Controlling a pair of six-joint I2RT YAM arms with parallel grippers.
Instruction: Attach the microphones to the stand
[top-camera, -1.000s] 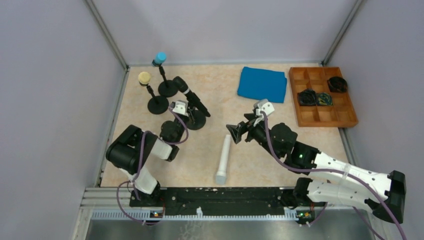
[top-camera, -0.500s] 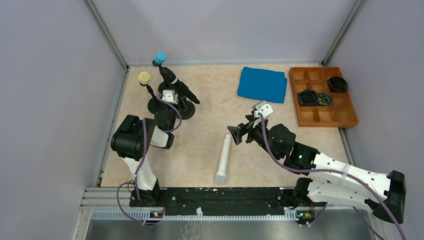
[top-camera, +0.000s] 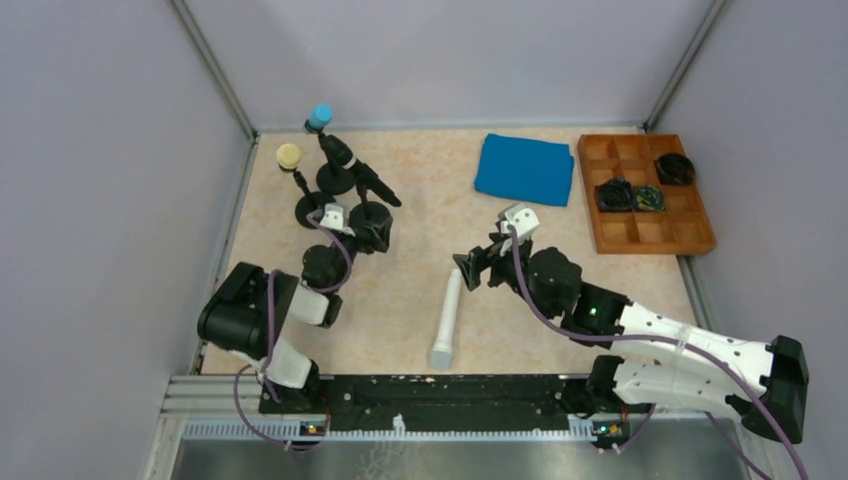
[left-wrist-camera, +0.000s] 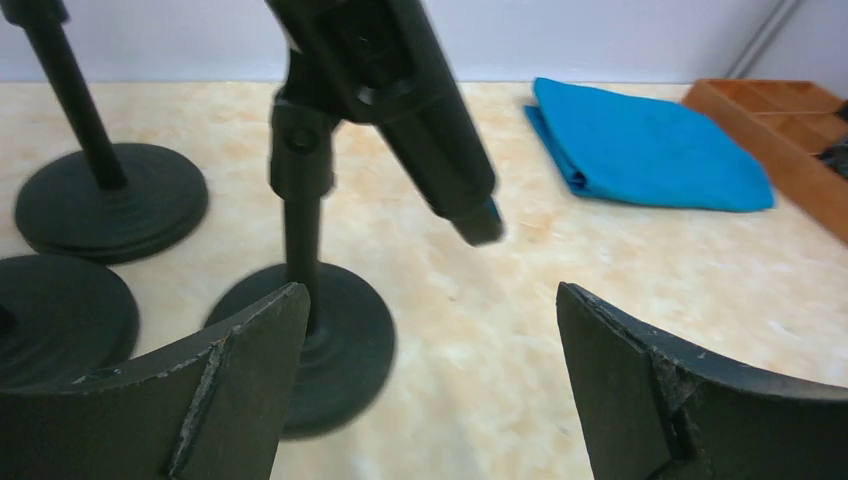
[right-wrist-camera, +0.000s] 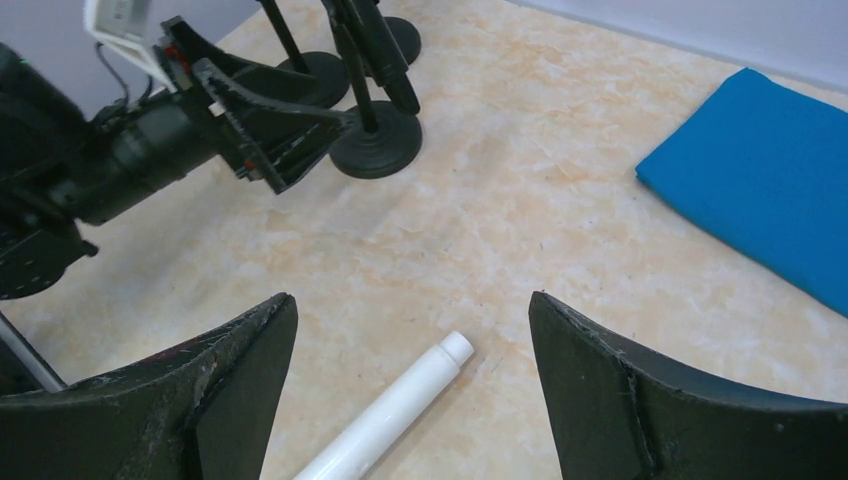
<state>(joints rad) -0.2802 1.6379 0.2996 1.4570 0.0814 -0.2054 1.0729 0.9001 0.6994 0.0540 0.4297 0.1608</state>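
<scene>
Top view: blue microphone, cream microphone and black microphone sit on stands at the far-left corner of the bench, while the white microphone lies loose toward the near edge; beige marbled top, grey walls. Left wrist: my left end effector gapes wide and empty just beside the stand base under the black microphone, so a careless swing could topple it. Right wrist: my right end effector is spread wide near the white microphone's slim end; the smooth, round body may roll or slip.
</scene>
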